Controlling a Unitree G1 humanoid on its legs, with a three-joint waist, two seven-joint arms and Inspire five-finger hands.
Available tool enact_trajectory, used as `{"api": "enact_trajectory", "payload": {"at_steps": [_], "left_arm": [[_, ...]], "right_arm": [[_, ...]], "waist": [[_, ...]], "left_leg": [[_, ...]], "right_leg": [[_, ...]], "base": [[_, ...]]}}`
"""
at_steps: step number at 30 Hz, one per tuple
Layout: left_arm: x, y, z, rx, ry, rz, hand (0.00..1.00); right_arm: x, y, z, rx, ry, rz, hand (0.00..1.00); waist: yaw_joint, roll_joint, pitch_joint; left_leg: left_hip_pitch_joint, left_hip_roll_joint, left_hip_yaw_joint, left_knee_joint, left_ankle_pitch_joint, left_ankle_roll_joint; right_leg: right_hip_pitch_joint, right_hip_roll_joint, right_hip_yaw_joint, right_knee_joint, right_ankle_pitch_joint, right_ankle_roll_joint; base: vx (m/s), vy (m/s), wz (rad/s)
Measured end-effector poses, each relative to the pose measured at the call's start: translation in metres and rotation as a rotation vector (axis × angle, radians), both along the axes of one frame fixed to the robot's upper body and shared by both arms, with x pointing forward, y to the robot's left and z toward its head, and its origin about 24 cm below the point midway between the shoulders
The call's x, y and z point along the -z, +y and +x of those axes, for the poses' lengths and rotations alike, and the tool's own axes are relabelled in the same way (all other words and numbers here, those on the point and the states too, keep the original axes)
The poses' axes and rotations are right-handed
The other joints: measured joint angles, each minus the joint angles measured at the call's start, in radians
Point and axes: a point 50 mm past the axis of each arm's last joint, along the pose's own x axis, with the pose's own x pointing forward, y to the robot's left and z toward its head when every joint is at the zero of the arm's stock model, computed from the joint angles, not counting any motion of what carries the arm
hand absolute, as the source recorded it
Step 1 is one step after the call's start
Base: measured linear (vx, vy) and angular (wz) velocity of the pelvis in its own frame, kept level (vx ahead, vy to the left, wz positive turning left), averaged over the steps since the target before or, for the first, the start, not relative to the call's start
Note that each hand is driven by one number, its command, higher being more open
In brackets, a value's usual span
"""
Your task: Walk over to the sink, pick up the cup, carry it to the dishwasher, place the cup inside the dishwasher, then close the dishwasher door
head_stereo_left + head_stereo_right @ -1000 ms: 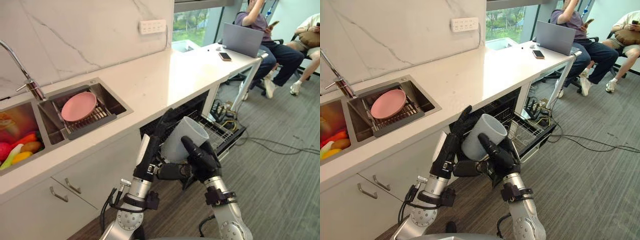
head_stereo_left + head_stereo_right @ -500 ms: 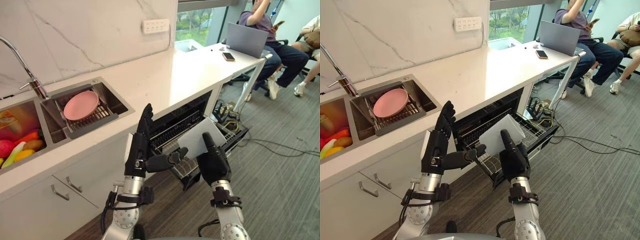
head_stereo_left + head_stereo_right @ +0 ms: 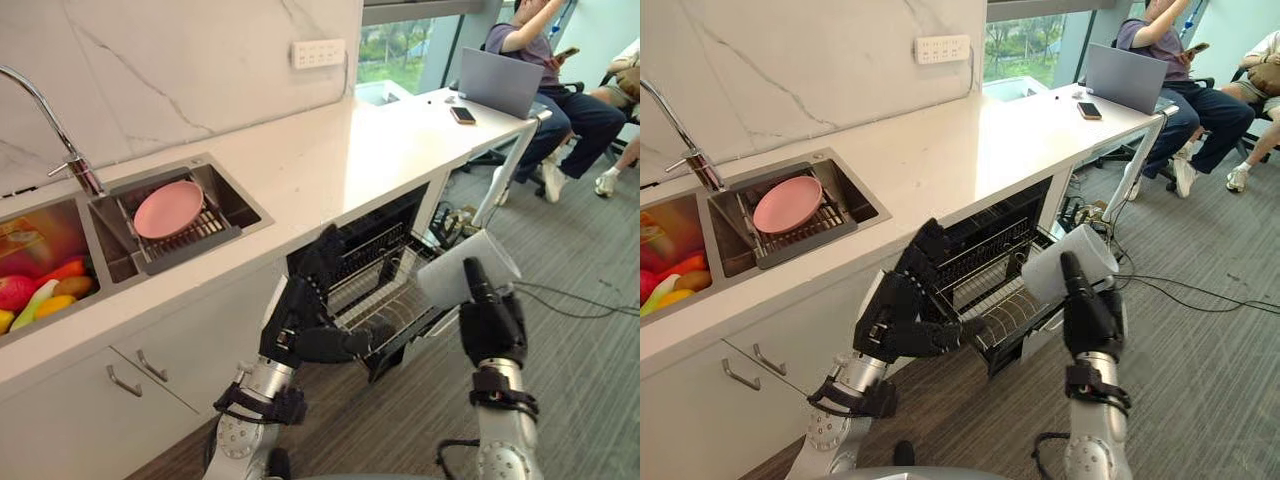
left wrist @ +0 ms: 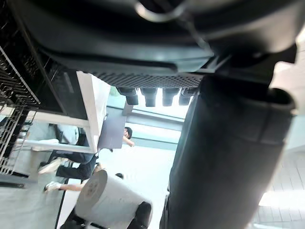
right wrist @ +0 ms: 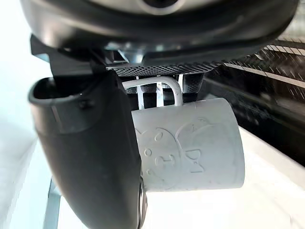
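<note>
My right hand (image 3: pixel 1092 318) is shut on a white cup (image 3: pixel 1068 262), which it holds tilted in the air above the outer corner of the pulled-out dishwasher rack (image 3: pixel 992 300). In the right wrist view the cup (image 5: pixel 190 148) lies against the thumb, and its handle (image 5: pixel 162 88) sits by the fingers. The dishwasher (image 3: pixel 372 232) stands open under the counter. My left hand (image 3: pixel 308 322) hovers in front of the rack with its fingers open and holds nothing. The cup (image 4: pixel 109 200) also shows in the left wrist view.
A pink plate (image 3: pixel 168 208) rests on a rack in the sink (image 3: pixel 236 205), beside a faucet (image 3: pixel 60 140) and a basin of fruit (image 3: pixel 35 290). A laptop (image 3: pixel 507 82) and a phone (image 3: pixel 463 115) lie at the counter's far end. Seated people (image 3: pixel 1185 75) and floor cables (image 3: pixel 1200 290) are to the right.
My right hand has carried the cup to the right, away from the left hand and over the rack's outer corner. The left hand's fingers have stayed open.
</note>
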Motion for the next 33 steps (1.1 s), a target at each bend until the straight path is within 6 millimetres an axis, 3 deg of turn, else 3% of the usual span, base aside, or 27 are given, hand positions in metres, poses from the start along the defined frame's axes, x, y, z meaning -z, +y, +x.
{"api": "enact_trajectory", "payload": {"at_steps": [3,7,16,21,27,33], "left_arm": [[0.025,0.004,-0.002,0.013,0.126,0.063,1.0],[0.043,0.011,-0.006,0.027,0.225,0.145,1.0],[0.099,0.037,-0.034,0.064,0.523,0.329,1.0],[0.097,0.056,-0.026,-0.019,0.503,0.356,1.0],[0.089,0.089,-0.004,-0.186,0.447,0.366,1.0],[0.083,0.099,-0.001,-0.252,0.394,0.355,1.0]], "right_arm": [[0.002,-0.012,0.007,-0.017,0.069,-0.124,0.0],[0.005,-0.029,0.017,-0.027,0.166,-0.28,0.0],[-0.006,-0.052,0.057,-0.057,0.321,-0.585,0.0],[-0.031,-0.062,0.091,-0.029,0.316,-0.719,0.0],[-0.073,-0.069,0.136,0.006,0.28,-0.769,0.0],[-0.103,-0.065,0.159,-0.015,0.257,-0.841,0.0]], "waist": [[-0.011,-0.001,0.008],[-0.007,-0.003,0.049],[0.048,-0.012,0.1],[0.098,-0.014,0.173],[0.154,-0.027,0.308],[0.176,-0.024,0.383]], "left_leg": [[0.004,0.002,-0.003,0.0,0.001,-0.002],[-0.005,0.006,-0.028,0.0,0.008,-0.003],[-0.038,0.0,-0.083,0.0,0.021,0.006],[-0.118,0.014,-0.123,0.0,0.042,-0.003],[-0.205,0.015,-0.172,0.005,0.07,0.0],[-0.25,0.001,-0.19,0.006,0.078,0.006]], "right_leg": [[0.005,0.003,-0.002,0.0,0.0,0.0],[0.015,0.005,-0.025,-0.004,0.001,-0.002],[0.029,0.014,-0.08,-0.028,0.008,0.002],[-0.024,0.037,-0.116,-0.034,0.02,-0.01],[-0.082,0.048,-0.161,-0.034,0.025,-0.015],[-0.118,0.04,-0.18,-0.03,0.025,-0.014]], "base": [[0.0,0.0,0.01],[-0.01,-0.003,0.16],[0.01,-0.016,0.18],[-0.03,-0.03,0.2],[-0.02,-0.017,0.21],[0.02,0.012,0.09]]}}
